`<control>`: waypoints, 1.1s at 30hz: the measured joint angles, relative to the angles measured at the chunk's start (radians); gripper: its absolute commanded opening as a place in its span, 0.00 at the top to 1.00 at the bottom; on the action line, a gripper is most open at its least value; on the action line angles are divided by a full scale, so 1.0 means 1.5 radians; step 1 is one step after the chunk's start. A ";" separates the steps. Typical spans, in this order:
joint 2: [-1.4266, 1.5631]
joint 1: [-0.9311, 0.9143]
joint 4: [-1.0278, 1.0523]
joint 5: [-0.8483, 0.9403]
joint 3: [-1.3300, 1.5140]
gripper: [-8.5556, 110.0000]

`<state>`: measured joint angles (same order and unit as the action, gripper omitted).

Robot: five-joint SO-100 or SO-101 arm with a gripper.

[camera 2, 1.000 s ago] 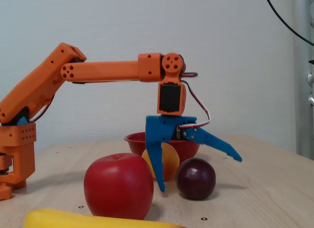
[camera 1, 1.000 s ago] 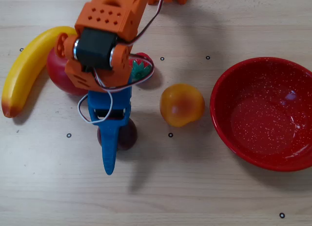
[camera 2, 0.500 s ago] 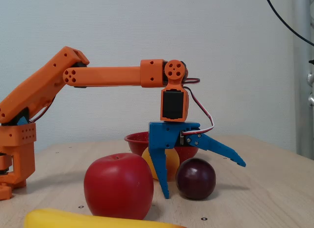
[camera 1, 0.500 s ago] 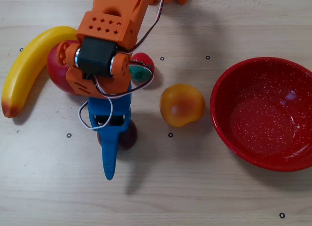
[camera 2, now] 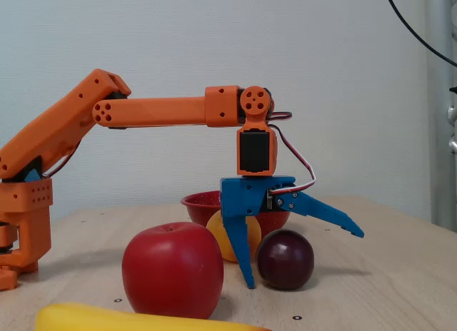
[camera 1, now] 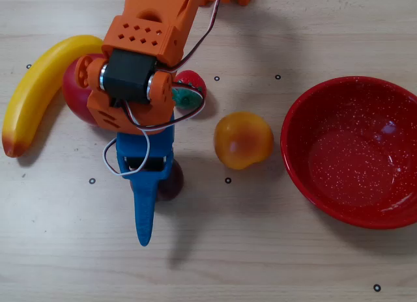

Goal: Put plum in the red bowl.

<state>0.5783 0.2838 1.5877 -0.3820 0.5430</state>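
The plum (camera 2: 285, 260) is a dark maroon ball on the wooden table. In the overhead view only the edge of the plum (camera 1: 172, 182) peeks out from under the blue gripper (camera 1: 144, 211). In the fixed view the gripper (camera 2: 303, 260) is open and straddles the plum: one finger (camera 2: 245, 263) points down to the table just left of it, the other slants out above its right side. The red bowl (camera 1: 306, 120) sits empty at the right of the overhead view, and in the fixed view the red bowl (camera 2: 198, 201) lies behind the gripper.
An orange fruit (camera 1: 243, 140) lies between the plum and the bowl. A strawberry (camera 1: 190, 86) sits just right of the wrist in the overhead view; a red apple (camera 2: 173, 268) and a banana (camera 1: 36, 97) crowd the arm's left side. The orange arm (camera 2: 164, 110) reaches in from the left in the fixed view.
The gripper has shifted a little further out over the plum, rightwards in the fixed view. Its down-pointing finger now stands closer to the plum. The fruit has not moved.
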 measured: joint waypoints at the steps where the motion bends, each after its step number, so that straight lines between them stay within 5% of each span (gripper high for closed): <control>1: 0.000 0.000 0.000 0.000 0.000 0.38; 18: 0.000 -0.005 0.000 -0.004 0.000 0.40; 33: 0.000 -0.005 0.000 -0.004 0.000 0.57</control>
<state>0.5783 0.2761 1.5877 -0.3881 0.5430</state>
